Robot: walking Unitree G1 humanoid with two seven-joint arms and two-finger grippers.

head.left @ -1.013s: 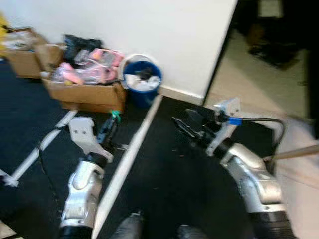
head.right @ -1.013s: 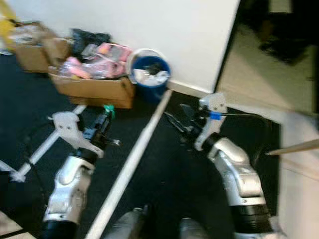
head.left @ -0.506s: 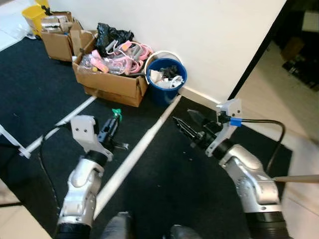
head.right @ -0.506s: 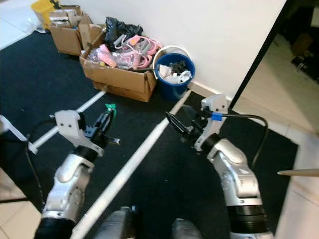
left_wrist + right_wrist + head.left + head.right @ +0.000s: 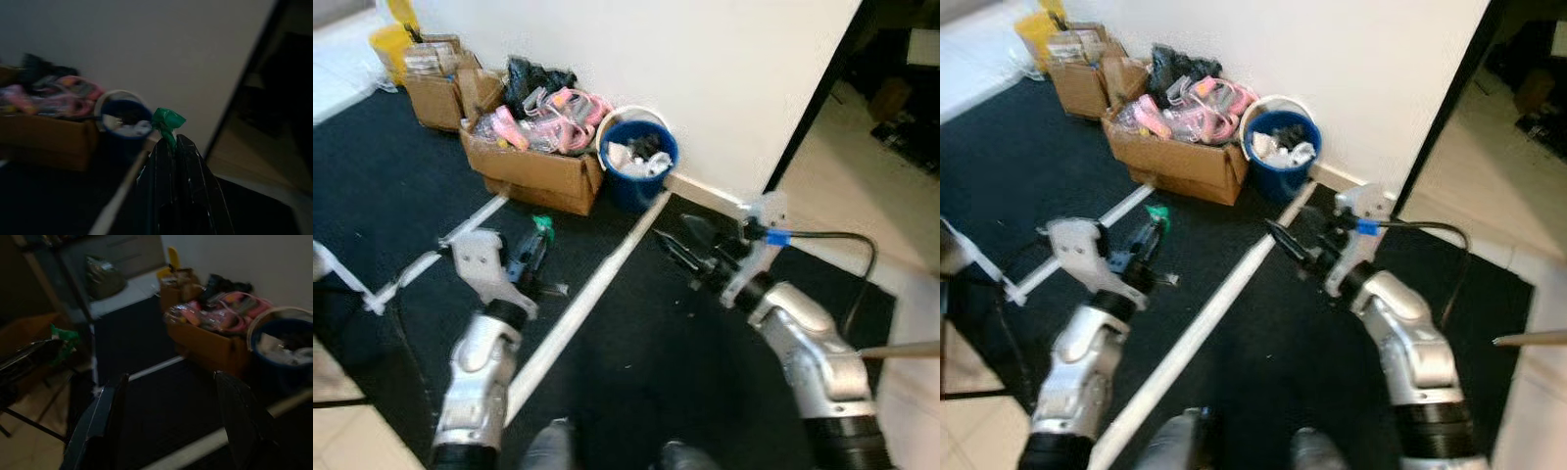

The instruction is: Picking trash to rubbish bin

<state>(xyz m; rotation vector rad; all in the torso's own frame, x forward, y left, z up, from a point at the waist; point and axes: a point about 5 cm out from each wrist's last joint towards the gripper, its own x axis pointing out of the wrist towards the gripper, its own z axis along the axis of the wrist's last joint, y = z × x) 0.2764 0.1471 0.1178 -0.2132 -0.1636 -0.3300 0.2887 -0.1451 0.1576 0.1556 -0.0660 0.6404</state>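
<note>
A small green scrap of trash [image 5: 542, 223] is pinched at the tips of my left gripper [image 5: 539, 233], which is shut on it above the dark carpet; the scrap [image 5: 167, 120] pokes out past the closed black fingers [image 5: 161, 161]. The blue rubbish bin [image 5: 638, 161] with a white rim stands by the wall, ahead and to the right of that gripper, holding white and dark litter. My right gripper [image 5: 683, 241] hangs open over the carpet right of the white floor strip, nothing between its fingers [image 5: 100, 418].
An open cardboard box [image 5: 530, 168] of pink items and a black bag sits left of the bin. More boxes [image 5: 433, 86] and a yellow container [image 5: 389, 37] stand further left. White strips [image 5: 597, 284] cross the dark carpet. A doorway [image 5: 891, 117] opens at right.
The camera has shifted slightly and the picture is a bit blurrier. Both grippers hold much the same poses; the left one still grips the green scrap.
</note>
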